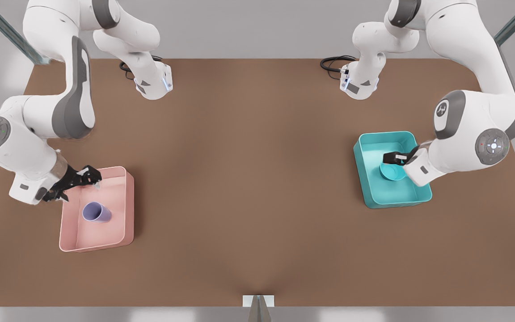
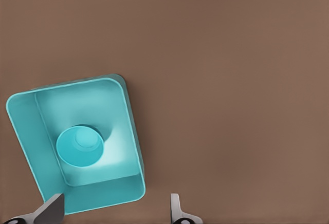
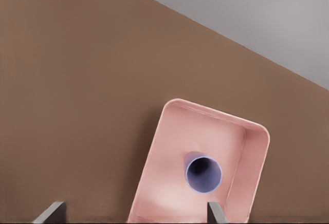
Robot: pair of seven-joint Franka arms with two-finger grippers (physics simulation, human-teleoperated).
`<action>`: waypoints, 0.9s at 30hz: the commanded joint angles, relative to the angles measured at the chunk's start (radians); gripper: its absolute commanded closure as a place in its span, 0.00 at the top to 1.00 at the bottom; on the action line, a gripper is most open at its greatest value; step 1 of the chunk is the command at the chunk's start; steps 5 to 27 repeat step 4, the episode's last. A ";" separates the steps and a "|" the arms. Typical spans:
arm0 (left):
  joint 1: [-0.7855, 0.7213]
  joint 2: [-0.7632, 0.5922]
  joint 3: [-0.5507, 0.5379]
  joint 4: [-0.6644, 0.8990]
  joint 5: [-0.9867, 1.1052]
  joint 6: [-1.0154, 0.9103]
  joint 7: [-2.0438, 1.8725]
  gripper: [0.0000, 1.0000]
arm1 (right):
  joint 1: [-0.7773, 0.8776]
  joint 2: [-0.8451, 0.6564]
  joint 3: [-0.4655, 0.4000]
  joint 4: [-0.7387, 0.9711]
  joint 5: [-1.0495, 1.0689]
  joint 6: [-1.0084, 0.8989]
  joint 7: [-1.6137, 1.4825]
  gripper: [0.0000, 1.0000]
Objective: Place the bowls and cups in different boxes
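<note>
On the brown surface (image 1: 248, 188), the cup (image 1: 96, 212) sits in the pink box (image 1: 123, 210) and the bowl (image 1: 391, 171) in the teal box (image 1: 373, 188), with the right tool (image 1: 88, 176) and left tool (image 1: 394, 157) seemingly hovering above, both spread wide and empty.

Matt brown table (image 1: 248, 179) – flat and even, no grain. Pink box (image 1: 121, 232) and teal box (image 1: 369, 188): smooth plastic with a soft sheen. Teal bowl (image 1: 391, 173) and lavender cup (image 1: 96, 212) – smooth plastic too. Arm shells glossy white.
</note>
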 commanded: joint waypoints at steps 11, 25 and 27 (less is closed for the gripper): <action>0.001 0.000 -0.002 0.000 -0.005 -0.003 0.109 1.00 | -0.003 -0.104 0.001 -0.039 -0.024 -0.332 0.350 1.00; 0.001 0.000 -0.002 0.000 -0.005 -0.003 0.109 1.00 | -0.003 -0.104 0.001 -0.039 -0.024 -0.332 0.350 1.00; 0.001 0.000 -0.002 0.000 -0.005 -0.003 0.109 1.00 | -0.003 -0.104 0.001 -0.039 -0.024 -0.332 0.350 1.00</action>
